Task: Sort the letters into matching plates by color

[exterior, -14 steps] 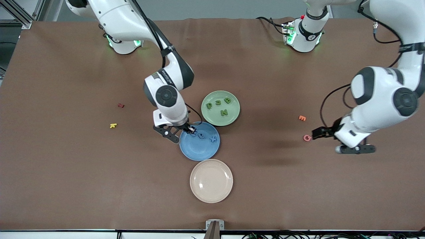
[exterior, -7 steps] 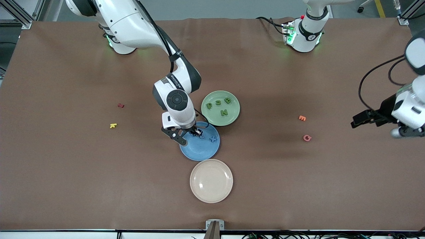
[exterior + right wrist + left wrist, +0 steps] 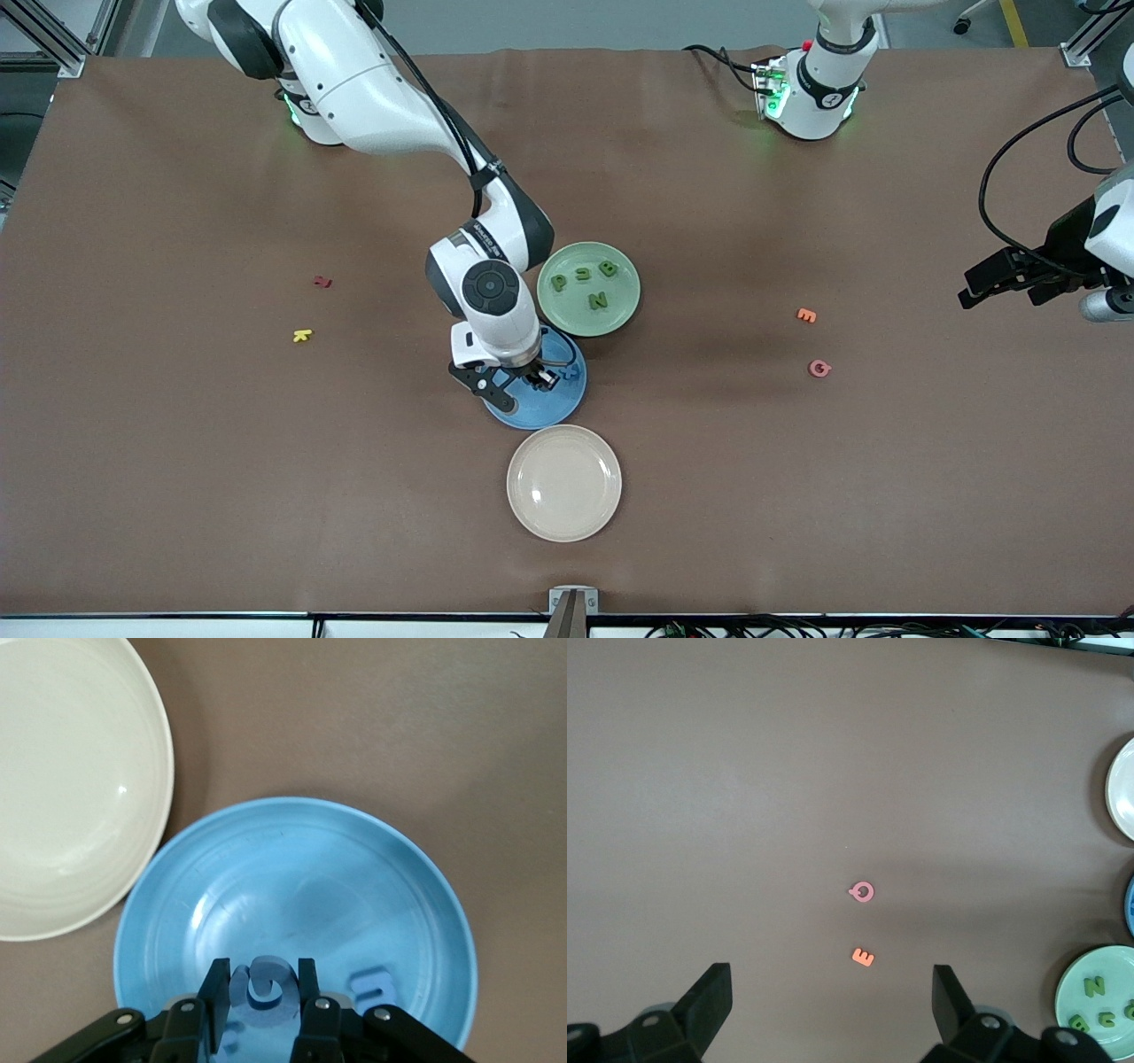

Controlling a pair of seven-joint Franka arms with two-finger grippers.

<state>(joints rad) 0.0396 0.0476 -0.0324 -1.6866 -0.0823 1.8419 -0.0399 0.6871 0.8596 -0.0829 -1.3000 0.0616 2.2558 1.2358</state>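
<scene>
My right gripper (image 3: 534,379) hangs low over the blue plate (image 3: 540,412), shut on a curled blue letter (image 3: 266,985) that lies flat between its fingers. More blue letters lie in that plate, one beside the jaws (image 3: 370,985). The green plate (image 3: 622,306) touches the blue one and holds the green letters P (image 3: 558,283), u (image 3: 582,274), B (image 3: 608,267) and N (image 3: 598,300). My left gripper (image 3: 1032,297) waits open and empty in the air over the left arm's end of the table, with nothing between its fingers (image 3: 709,997).
A cream plate (image 3: 564,483) sits nearer the camera than the blue plate. An orange letter (image 3: 805,315) and a pink letter (image 3: 819,368) lie toward the left arm's end. A red letter (image 3: 322,282) and a yellow letter (image 3: 302,335) lie toward the right arm's end.
My right gripper has carried the blue letter from the plate's rim in over its middle. The left arm has swung away from the pink letter toward its own end of the table.
</scene>
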